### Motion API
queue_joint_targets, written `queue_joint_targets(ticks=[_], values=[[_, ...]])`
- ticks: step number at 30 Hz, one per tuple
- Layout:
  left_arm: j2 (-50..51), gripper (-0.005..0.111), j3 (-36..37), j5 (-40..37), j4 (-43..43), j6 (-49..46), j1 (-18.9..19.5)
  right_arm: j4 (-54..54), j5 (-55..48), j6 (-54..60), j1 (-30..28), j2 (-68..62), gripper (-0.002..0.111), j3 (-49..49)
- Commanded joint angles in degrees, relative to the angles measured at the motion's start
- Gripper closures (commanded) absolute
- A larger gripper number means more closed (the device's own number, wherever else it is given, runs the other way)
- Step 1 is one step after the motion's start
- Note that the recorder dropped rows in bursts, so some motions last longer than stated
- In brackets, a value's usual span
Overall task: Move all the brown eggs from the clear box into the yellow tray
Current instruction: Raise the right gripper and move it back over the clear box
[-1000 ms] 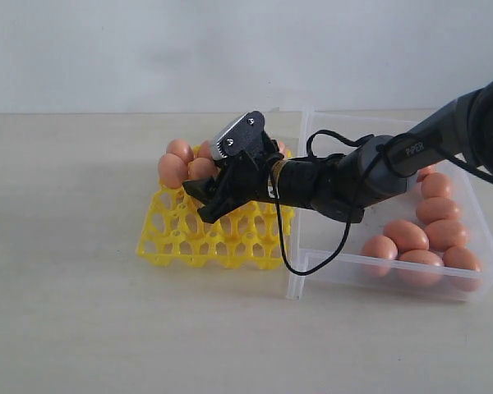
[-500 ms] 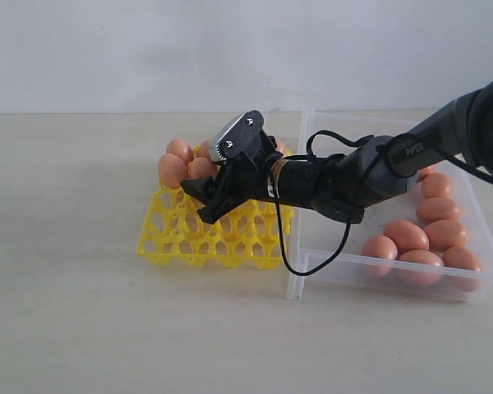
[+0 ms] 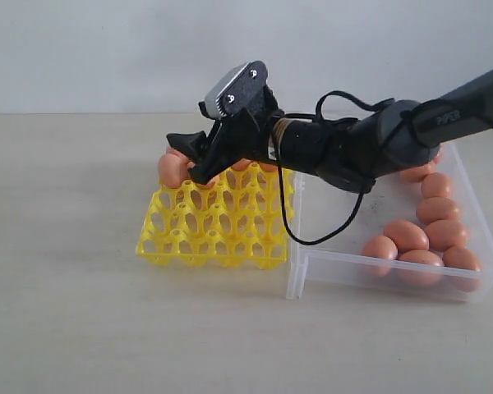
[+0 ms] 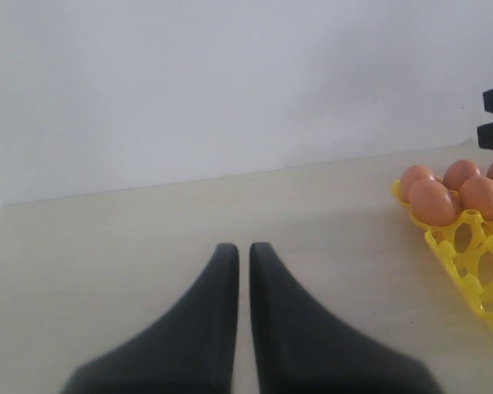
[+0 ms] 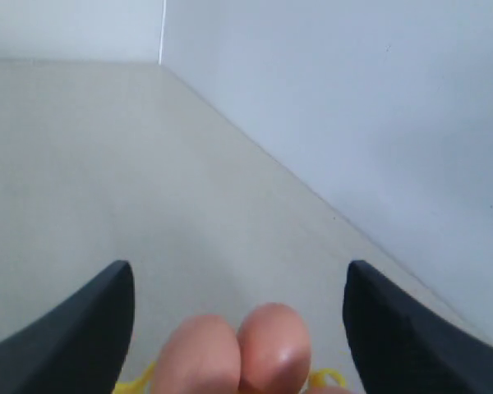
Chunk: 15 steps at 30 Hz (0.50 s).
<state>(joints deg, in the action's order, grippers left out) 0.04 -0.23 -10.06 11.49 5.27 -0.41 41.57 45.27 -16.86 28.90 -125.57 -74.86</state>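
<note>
1. Nearest, lower right of the exterior view: clear box [image 3: 337,267], front wall toward the camera, a cluster of brown eggs [image 3: 407,235] bunched at its right end, left end bare.
2. Lower centre-left: yellow tray [image 3: 205,242], hard against or just beside the box's left wall, cannot tell which; near rows of cups unfilled.
3. Above the tray's far-left part: right gripper [image 3: 183,158], jaws spread wide, nothing between them. Confirmed in the right wrist view, right gripper [image 5: 238,267] parted over two seated eggs.
4. Behind it: several more eggs seated in the tray's far row [image 3: 171,170].
5. Judged as the step in hand: placement finished here, next egg to be fetched. Lift straight up before swinging right, so the lower finger clears the seated eggs. Keep the hanging cable [image 3: 316,240] off the tray. Take an egg from the edge of the cluster, close gently across its short axis, and fill the next free cup beside those already filled.
6. Left wrist view: left gripper [image 4: 242,254] with fingers pressed together, holding nothing, over bare table [image 4: 107,246]; tray corner with eggs also in sight.
7. Upper right, exterior view: small pale lettering on the right arm [image 3: 449,117], apparently "PIPER". No other writing legible.
</note>
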Motion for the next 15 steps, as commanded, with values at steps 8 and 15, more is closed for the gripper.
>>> queue_joint_targets(ticks=[8, 15], values=[[0.0, 0.103, 0.2, 0.2, 0.0, 0.3, -0.3, 3.0, -15.1, -1.8, -0.3, 19.3, 0.057, 11.5], [0.0, 0.103, 0.2, 0.2, 0.0, 0.3, -0.3, -7.7, -69.1, -4.0, -0.4, 28.4, 0.096, 7.7]])
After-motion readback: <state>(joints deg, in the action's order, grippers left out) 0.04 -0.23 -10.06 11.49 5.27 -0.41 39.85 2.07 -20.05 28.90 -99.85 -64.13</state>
